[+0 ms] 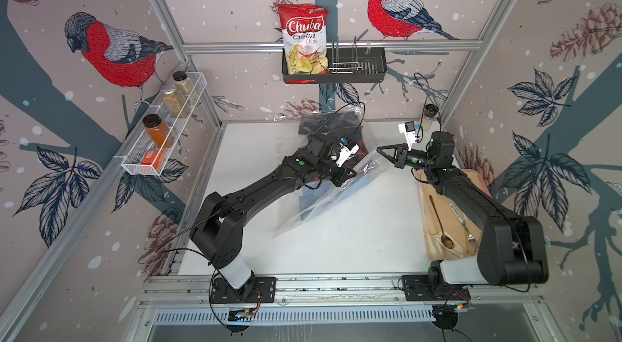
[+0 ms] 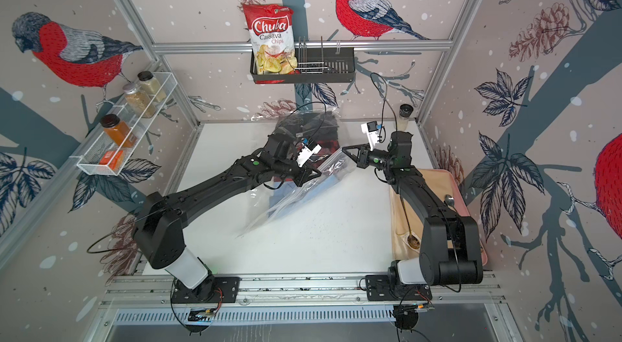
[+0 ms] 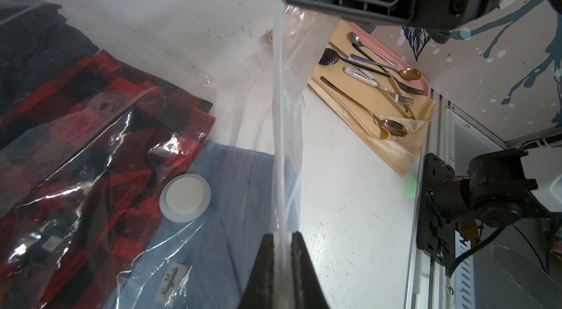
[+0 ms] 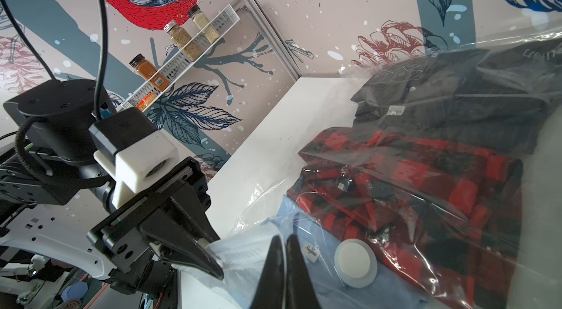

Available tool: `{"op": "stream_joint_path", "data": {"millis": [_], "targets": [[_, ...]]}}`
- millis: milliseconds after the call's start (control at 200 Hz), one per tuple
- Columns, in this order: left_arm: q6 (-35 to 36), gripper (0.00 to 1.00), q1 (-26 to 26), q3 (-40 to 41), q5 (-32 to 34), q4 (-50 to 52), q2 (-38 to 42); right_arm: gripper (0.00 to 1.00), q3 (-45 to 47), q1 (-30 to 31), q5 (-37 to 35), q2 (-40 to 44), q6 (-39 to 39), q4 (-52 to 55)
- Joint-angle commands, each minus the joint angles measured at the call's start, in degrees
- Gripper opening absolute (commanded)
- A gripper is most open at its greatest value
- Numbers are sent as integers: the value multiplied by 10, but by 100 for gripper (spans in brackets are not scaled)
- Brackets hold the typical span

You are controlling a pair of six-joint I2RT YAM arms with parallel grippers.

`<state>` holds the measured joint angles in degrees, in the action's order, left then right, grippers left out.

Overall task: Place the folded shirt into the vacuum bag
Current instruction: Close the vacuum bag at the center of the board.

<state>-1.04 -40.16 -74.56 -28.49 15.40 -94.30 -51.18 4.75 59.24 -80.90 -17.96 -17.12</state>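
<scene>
The vacuum bag (image 1: pixel 336 202) (image 2: pixel 296 202) is clear and crinkly and lies across the white table, its near edge lifted. My left gripper (image 1: pixel 353 172) (image 3: pixel 282 235) (image 4: pixel 214 260) is shut on that raised edge (image 3: pixel 286 94). My right gripper (image 1: pixel 379 150) (image 2: pixel 344 149) (image 4: pixel 284 239) is shut on the same edge, a short way along it. Under the film lie three folded shirts: a blue shirt (image 3: pixel 240 201) (image 4: pixel 322 283) nearest the grippers, a red plaid one (image 3: pixel 91 128) (image 4: pixel 425 176) and a black one (image 4: pixel 456 103). The round white valve (image 3: pixel 185 197) (image 4: pixel 355 262) sits over the blue shirt.
A pink tray (image 1: pixel 478 173) (image 3: pixel 422 85) with a beige cloth and cutlery lies under the right arm. A small jar (image 1: pixel 430 116) stands in the back right corner. A spice rack (image 1: pixel 161 128) hangs on the left wall and a basket (image 1: pixel 370 71) with a chips bag on the back wall.
</scene>
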Motion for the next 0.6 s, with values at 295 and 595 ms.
{"op": "stream_joint_path", "data": {"millis": [295, 595], "targets": [[6, 0, 2, 40, -1, 181, 20, 0, -36, -25, -127, -11, -14, -81], [5, 0, -3, 44, -3, 193, 25, 0, -51, -29, -131, -24, -17, -80]]}}
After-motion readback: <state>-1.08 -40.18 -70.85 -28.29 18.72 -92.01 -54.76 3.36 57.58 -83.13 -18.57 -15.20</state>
